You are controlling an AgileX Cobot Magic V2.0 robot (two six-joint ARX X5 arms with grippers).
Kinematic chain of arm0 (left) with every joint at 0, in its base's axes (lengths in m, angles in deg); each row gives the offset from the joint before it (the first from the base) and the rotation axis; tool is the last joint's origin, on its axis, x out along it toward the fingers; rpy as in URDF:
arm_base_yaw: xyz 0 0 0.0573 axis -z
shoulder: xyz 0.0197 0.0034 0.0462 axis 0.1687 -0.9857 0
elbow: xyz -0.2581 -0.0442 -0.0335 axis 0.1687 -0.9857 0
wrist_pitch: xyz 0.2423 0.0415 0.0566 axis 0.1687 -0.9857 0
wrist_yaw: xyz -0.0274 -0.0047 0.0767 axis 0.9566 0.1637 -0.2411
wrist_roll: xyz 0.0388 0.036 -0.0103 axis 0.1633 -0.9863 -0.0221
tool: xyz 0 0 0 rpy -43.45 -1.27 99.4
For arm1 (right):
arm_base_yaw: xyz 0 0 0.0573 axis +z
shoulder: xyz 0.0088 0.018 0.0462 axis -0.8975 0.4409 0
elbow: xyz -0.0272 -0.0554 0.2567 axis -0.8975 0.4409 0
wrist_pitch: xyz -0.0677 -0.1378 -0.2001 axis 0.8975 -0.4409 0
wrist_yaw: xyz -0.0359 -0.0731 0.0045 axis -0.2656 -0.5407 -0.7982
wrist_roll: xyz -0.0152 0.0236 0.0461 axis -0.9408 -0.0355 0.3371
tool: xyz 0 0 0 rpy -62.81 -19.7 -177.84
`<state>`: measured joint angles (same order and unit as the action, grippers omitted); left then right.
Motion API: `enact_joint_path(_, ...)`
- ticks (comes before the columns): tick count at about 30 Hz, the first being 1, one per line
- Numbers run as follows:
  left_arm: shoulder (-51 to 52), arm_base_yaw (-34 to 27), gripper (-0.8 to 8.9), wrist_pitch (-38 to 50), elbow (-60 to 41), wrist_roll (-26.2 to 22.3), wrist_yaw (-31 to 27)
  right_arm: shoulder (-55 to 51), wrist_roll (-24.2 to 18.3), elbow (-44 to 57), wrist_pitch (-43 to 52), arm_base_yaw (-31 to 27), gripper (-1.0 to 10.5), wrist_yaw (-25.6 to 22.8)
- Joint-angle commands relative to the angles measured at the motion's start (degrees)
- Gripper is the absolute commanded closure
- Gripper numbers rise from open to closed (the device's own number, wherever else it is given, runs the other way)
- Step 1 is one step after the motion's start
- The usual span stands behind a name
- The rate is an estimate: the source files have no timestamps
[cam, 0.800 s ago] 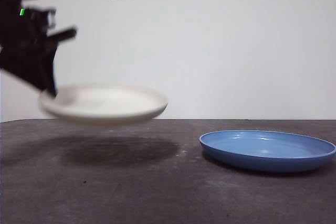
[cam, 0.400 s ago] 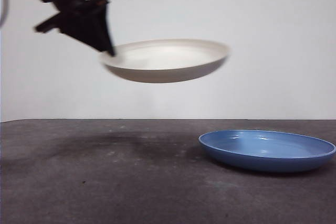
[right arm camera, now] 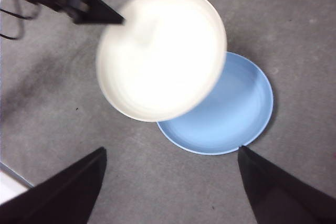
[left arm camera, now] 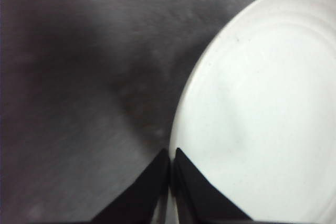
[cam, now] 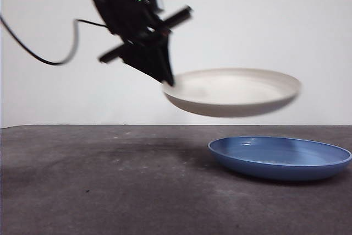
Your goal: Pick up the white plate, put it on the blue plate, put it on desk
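Note:
The white plate (cam: 234, 92) hangs in the air, held level by its left rim, partly above the blue plate (cam: 280, 157). My left gripper (cam: 168, 81) is shut on that rim; its wrist view shows the jaws pinching the white plate (left arm camera: 262, 114) at the edge, left gripper (left arm camera: 170, 166). From the right wrist view the white plate (right arm camera: 163, 53) overlaps the upper-left part of the blue plate (right arm camera: 231, 114), which rests on the desk (right arm camera: 294, 24). My right gripper (right arm camera: 170, 182) stands open, high above and clear of both plates.
The left arm's black cable (cam: 49, 53) loops down at the left. The desk (cam: 99, 191) stretches dark and mottled in front and left of the blue plate. A pale table edge (right arm camera: 10, 182) shows in the right wrist view.
The left gripper has carried the white plate up from just above the desk and to the right, then slightly down, so it now partly overhangs the blue plate.

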<state>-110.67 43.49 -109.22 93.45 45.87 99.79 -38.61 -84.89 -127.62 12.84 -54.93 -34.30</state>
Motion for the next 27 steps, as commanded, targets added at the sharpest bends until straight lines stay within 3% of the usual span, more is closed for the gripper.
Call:
enact_joint_path(1,-4.55,1.68,8.03,-0.07,4.83,1.2,0.26,-0.26,0.81,-2.43,-1.2,0.07,5.4,-1.81)
enact_joint_path(12,-17.77,5.07,8.03,-4.74,17.2,1.22,-0.85,-0.92,0.81,-4.15,-3.63,0.07,5.4,-3.96)
enact_joint_path(23,-22.08,6.38,8.02,-5.66,19.41,0.2,-1.01,-0.92,0.81,-4.15,-3.61,0.07,5.4,-3.98)
enact_joint_path(25,-22.08,6.6,7.25,-5.75,19.41,-0.39,-1.01,-0.92,0.79,-4.15,-3.61,0.07,5.4,-3.96)
enact_joint_path(27,-22.08,6.82,5.46,-5.68,19.41,-0.39,-0.98,-0.92,0.79,-4.15,-3.61,0.07,5.4,-3.96)
